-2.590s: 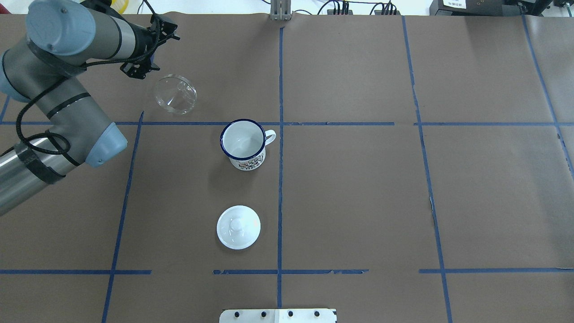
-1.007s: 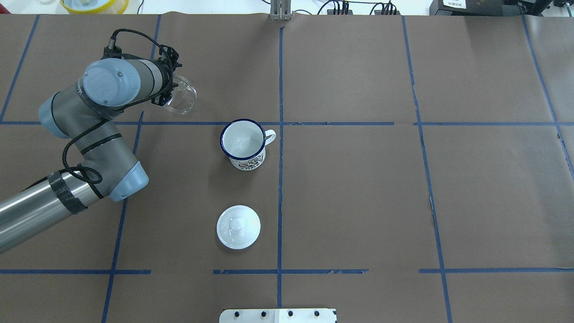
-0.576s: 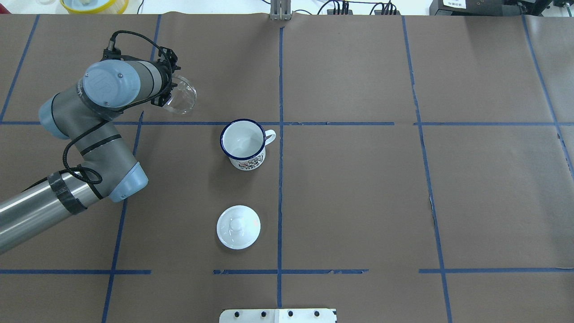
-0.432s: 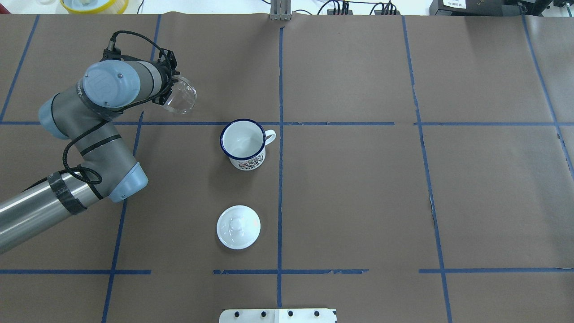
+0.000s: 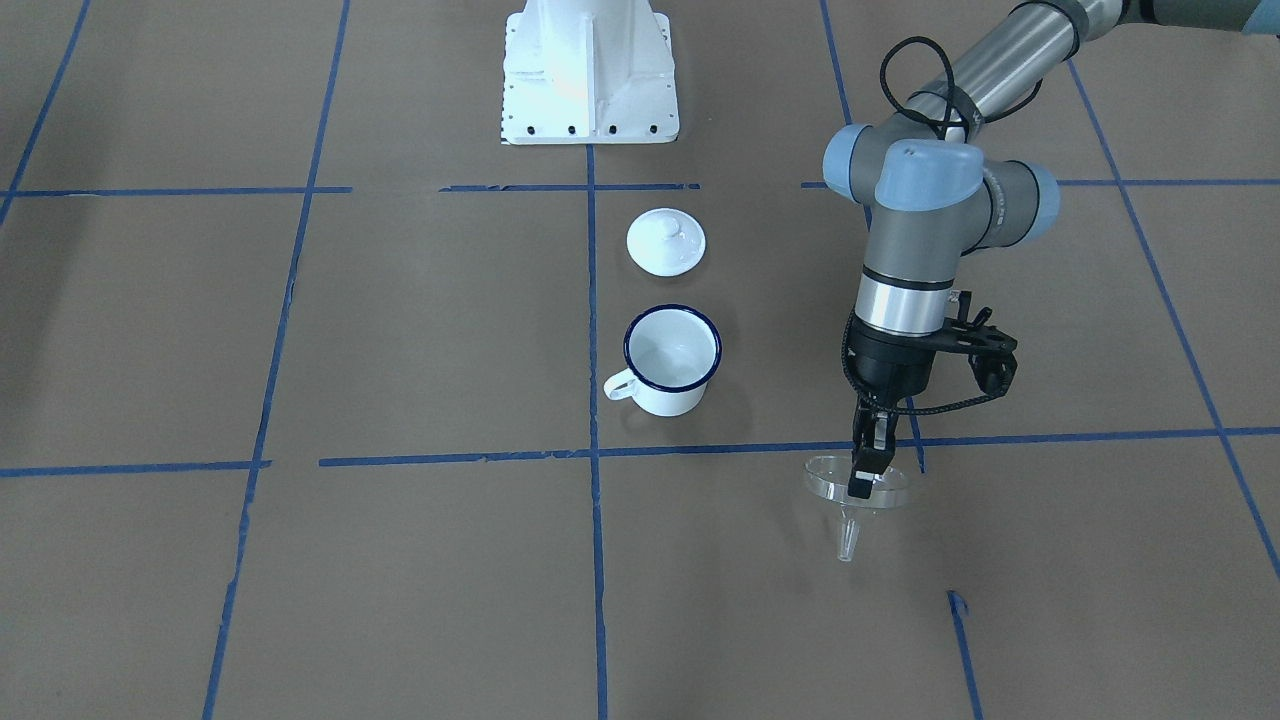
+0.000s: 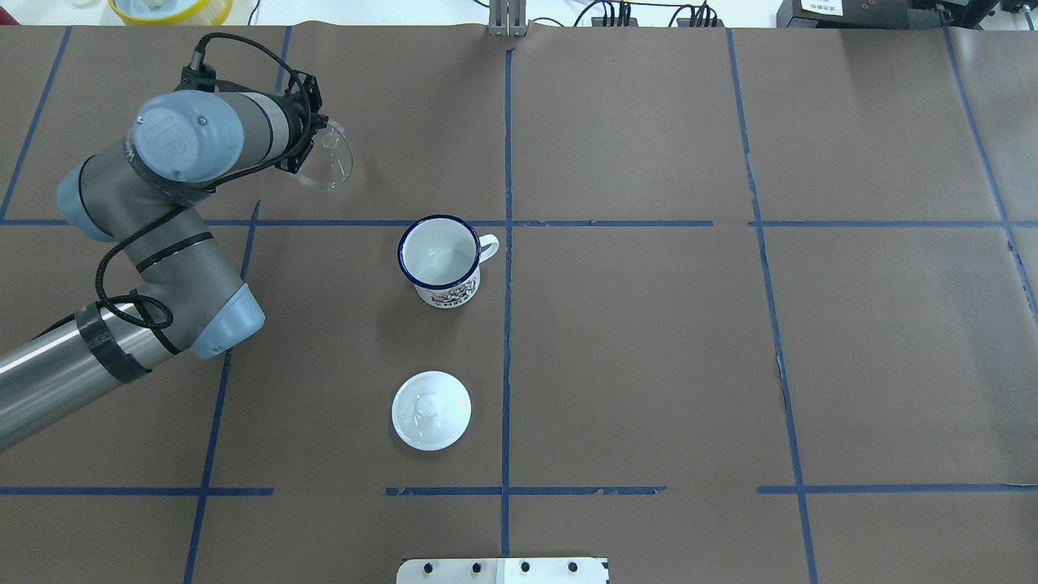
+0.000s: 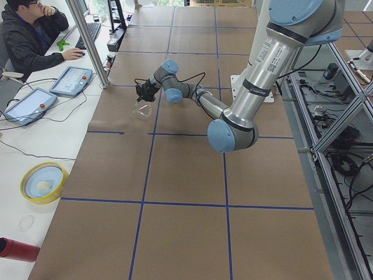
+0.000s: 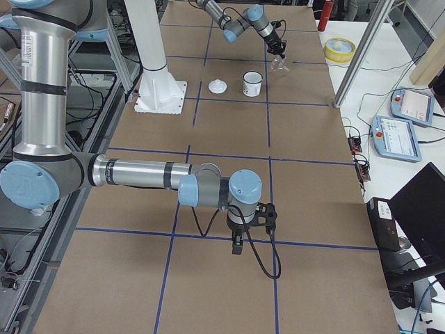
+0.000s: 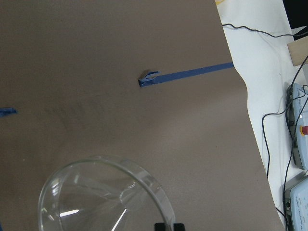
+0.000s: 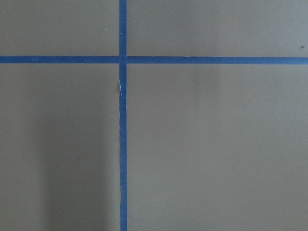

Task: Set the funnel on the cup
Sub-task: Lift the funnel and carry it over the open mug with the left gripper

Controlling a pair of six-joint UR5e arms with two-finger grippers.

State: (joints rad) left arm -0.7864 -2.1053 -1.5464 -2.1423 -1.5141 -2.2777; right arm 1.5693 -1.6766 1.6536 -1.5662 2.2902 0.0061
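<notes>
One rim-edge pinch only: my left claw [image 5: 860, 487] clamped on funnel [image 5: 833, 487]; I fear pivot or slip, missing cup [image 5: 672, 352]. Right claw [image 8: 238, 245] state unreadable.

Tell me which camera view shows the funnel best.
Exterior front-facing: the whole funnel shows, rim, cone and spout, with the left claw pinching its rim. The left wrist view is close but crops it. In the overhead, the left arm covers part of its rim. Both side views show it tiny; the right wrist view, not at all.
</notes>
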